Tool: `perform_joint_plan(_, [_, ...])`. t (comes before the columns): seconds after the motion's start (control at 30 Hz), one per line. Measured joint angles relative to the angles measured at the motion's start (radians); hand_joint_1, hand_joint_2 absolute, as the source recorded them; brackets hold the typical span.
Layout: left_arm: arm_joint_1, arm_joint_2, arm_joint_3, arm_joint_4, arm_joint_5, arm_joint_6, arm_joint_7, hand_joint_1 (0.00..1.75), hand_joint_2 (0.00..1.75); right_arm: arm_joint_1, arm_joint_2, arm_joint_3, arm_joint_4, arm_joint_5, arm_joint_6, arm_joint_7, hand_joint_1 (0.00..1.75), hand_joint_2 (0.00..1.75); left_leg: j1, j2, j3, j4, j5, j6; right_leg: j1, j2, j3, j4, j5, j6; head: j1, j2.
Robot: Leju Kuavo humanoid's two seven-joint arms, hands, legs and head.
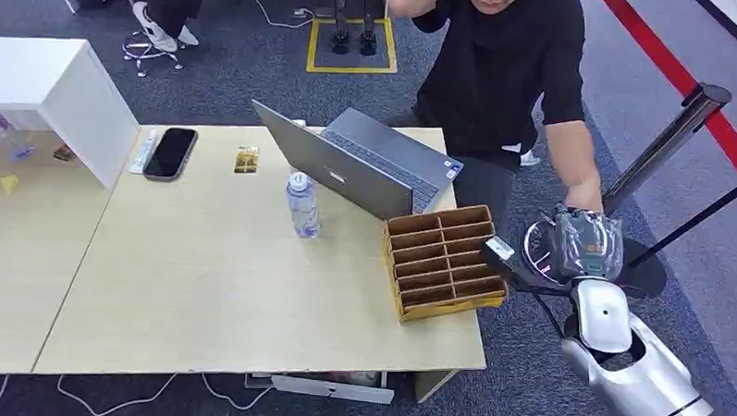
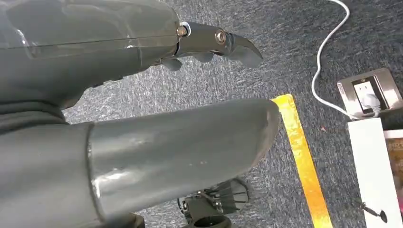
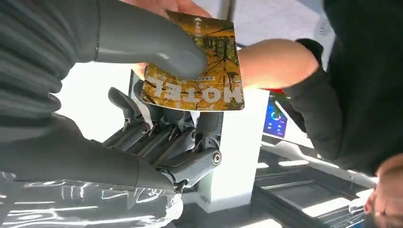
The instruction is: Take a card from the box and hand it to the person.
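My right hand (image 1: 584, 245) is raised to the right of the table, past its edge. In the right wrist view the right hand (image 3: 157, 118) pinches a yellow-brown hotel card (image 3: 202, 76) between thumb and fingers. A person's hand (image 1: 584, 197) reaches down to my hand, and the person's fingers (image 3: 171, 7) touch the card's far edge. The brown cardboard box (image 1: 443, 261) with several slots stands at the table's right front, left of my hand. My left hand (image 2: 142, 114) hangs above the carpet, fingers apart, holding nothing.
A person in a black shirt (image 1: 504, 65) stands behind the table's right end. On the table (image 1: 205, 276) are an open laptop (image 1: 362, 161), a water bottle (image 1: 302, 206), a phone (image 1: 170, 153) and another card (image 1: 246, 159). A barrier post (image 1: 668, 144) stands right.
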Motion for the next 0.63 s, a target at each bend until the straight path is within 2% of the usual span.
perform_joint_plan(0.2, [0.0,0.0,0.0,0.0,-0.002,0.0,0.0,0.0,0.0,0.007,0.0,0.0,0.024,0.027,0.007,-0.007,1.43,1.75,0.0,0.0,0.0,0.0,0.0,0.0,0.0,0.0,0.0,0.0,0.0,0.0,0.0,0.0])
perform_joint_plan(0.23, [0.0,0.0,0.0,0.0,-0.003,0.0,0.0,0.0,0.0,0.007,0.0,0.0,0.028,0.028,0.007,-0.008,1.22,1.75,0.0,0.0,0.0,0.0,0.0,0.0,0.0,0.0,0.0,0.0,0.0,0.0,0.0,0.0])
perform_joint_plan(0.27, [0.0,0.0,0.0,0.0,-0.004,0.0,0.0,0.0,0.0,0.007,0.0,0.0,0.031,0.029,0.007,-0.009,0.82,1.75,0.0,0.0,0.0,0.0,0.0,0.0,0.0,0.0,0.0,0.0,0.0,0.0,0.0,0.0])
perform_joint_plan(0.3, [0.0,0.0,0.0,0.0,-0.005,0.0,0.0,0.0,0.0,0.008,0.0,0.0,0.033,0.03,0.007,-0.01,0.82,1.75,0.0,0.0,0.0,0.0,0.0,0.0,0.0,0.0,0.0,0.0,0.0,0.0,0.0,0.0])
perform_joint_plan(0.37, [0.0,0.0,0.0,0.0,-0.005,0.0,0.0,0.0,0.0,0.008,0.0,0.0,0.038,0.03,0.007,-0.01,0.02,1.75,0.0,0.0,0.0,0.0,0.0,0.0,0.0,0.0,0.0,0.0,0.0,0.0,0.0,0.0])
perform_joint_plan(0.63, [0.0,0.0,0.0,0.0,-0.005,0.0,0.002,0.0,0.0,0.009,0.0,0.0,0.06,0.026,0.037,-0.01,0.0,1.75,0.0,0.0,0.0,0.0,0.0,0.0,0.0,0.0,0.0,0.0,0.0,0.0,0.0,0.0])
